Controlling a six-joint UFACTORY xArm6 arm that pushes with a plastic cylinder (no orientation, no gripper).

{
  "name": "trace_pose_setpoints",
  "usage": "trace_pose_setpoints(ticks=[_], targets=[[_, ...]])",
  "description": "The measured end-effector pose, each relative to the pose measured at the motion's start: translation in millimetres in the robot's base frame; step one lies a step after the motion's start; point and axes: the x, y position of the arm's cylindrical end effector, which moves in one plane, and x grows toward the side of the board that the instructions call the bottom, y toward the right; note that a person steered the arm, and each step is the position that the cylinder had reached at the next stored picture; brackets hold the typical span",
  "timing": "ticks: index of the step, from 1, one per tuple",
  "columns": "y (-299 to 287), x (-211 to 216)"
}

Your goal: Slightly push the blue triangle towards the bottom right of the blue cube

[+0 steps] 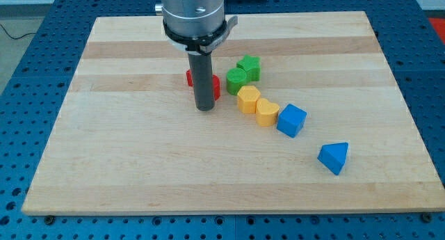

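Step in hand, by my judgement: approach, no contact made. My tip [204, 108] stands upright just in front of a red block [217, 86], well apart from the blue triangular block [334, 157], which lies at four o'clock of the blue cube [291, 120]. No jaws fitted; the rod holds nothing. The next move calls for travel round the yellow blocks [257, 106] to the triangle's ten o'clock side, then a short nudge.

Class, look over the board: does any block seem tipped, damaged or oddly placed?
Nothing looks damaged. The blue triangle sits alone toward the view's bottom right, apart from the blue cube, which ends a touching diagonal row with two yellow blocks and two green blocks. My tip partly hides a red block.
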Motion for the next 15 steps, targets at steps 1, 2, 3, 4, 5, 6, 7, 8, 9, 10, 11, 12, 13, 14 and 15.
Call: trace_pose_setpoints(ticks=[1, 2, 3, 4, 5, 6, 7, 8, 9, 10, 11, 12, 13, 14, 15], targets=[[0, -7], [0, -8], [0, -8], [5, 21], [41, 75], [100, 108], [147, 115], [157, 115], [158, 116], [179, 128], [206, 137], [233, 151], [268, 159], [296, 147], [290, 125]])
